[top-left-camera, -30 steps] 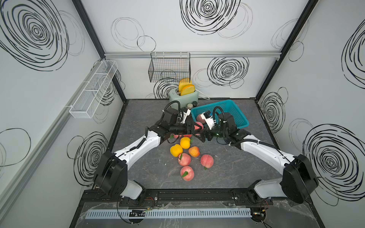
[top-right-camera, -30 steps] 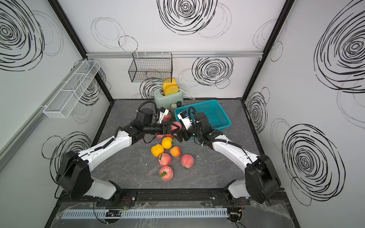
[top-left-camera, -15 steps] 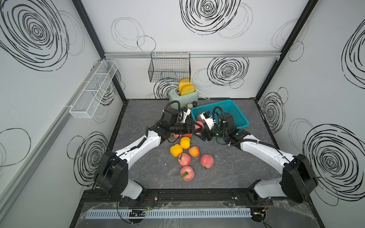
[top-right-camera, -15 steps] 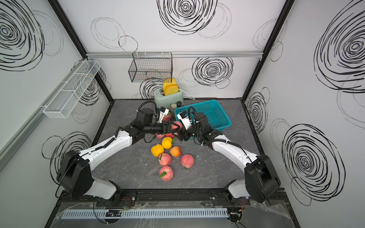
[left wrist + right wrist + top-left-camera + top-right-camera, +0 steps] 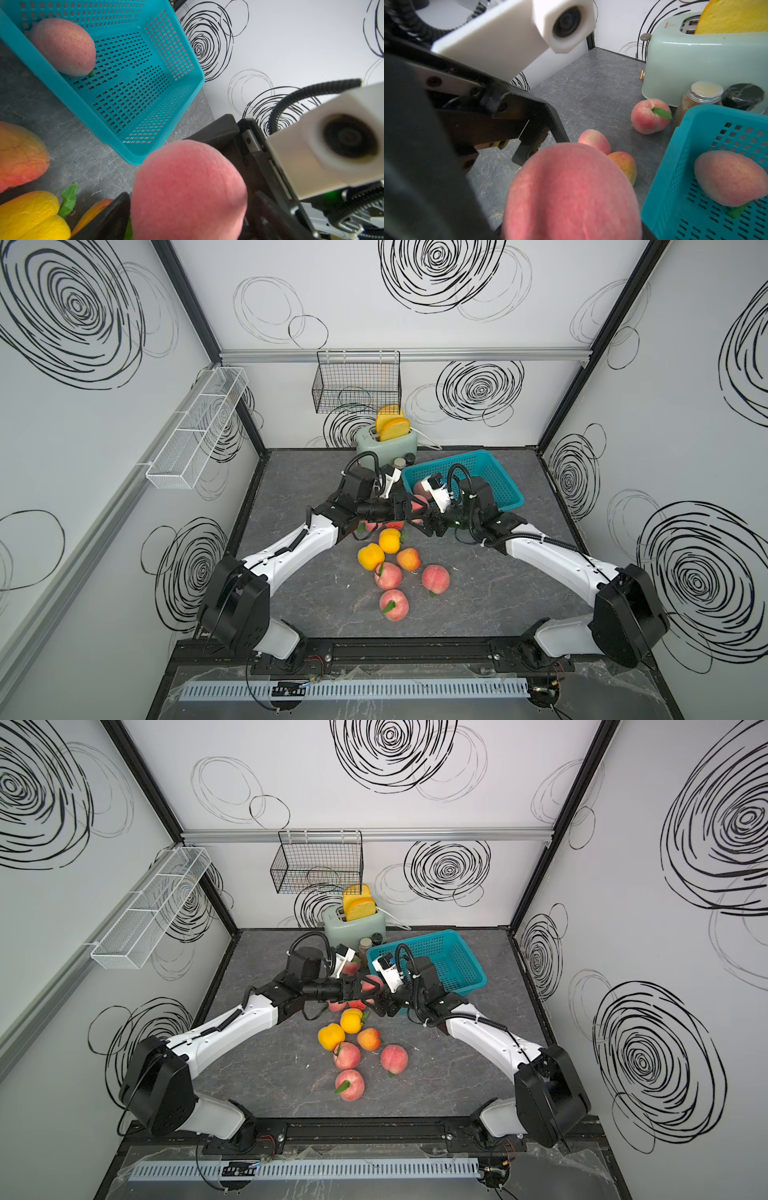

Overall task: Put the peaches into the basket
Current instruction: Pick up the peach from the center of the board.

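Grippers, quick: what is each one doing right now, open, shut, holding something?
Left gripper: open, jaws spread either side of the pink peach.
Right gripper: shut on that pink peach.
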